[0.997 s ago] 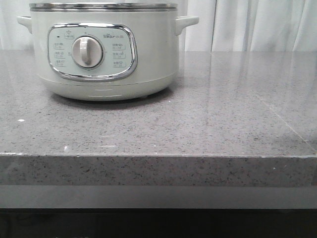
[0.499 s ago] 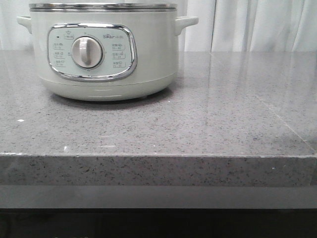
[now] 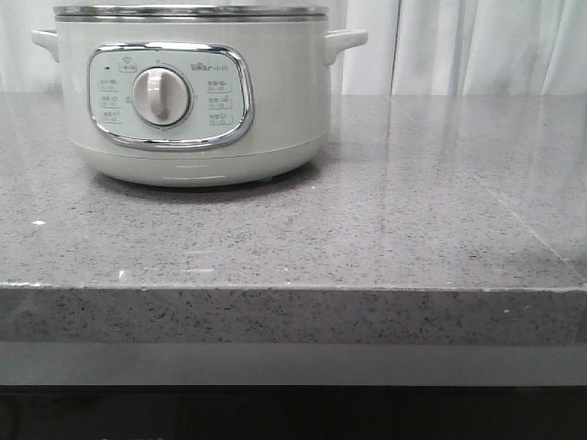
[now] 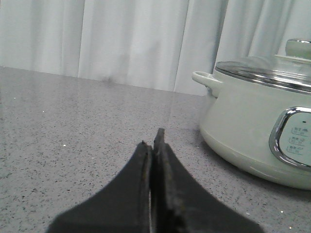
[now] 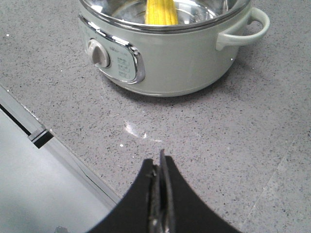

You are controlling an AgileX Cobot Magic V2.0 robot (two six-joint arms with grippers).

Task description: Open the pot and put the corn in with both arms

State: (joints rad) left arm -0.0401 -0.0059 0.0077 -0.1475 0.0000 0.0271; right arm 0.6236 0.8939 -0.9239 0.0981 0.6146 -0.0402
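Note:
The pale-green pot (image 3: 193, 101) stands at the back left of the counter, its dial panel facing me. In the left wrist view the pot (image 4: 252, 131) carries a glass lid (image 4: 265, 68) with a knob (image 4: 299, 47). In the right wrist view the pot (image 5: 170, 63) shows the yellow corn (image 5: 160, 12) lying inside its steel rim. My left gripper (image 4: 153, 141) is shut and empty, low over the counter, left of the pot. My right gripper (image 5: 159, 162) is shut and empty, above the counter near its front edge. Neither gripper shows in the front view.
The grey speckled counter (image 3: 385, 211) runs to a front edge (image 3: 293, 312), which also shows in the right wrist view (image 5: 63, 150). A white curtain (image 3: 459, 46) hangs behind the counter.
The pot has not moved. A faint shadow at the right edge of the counter has shrunk.

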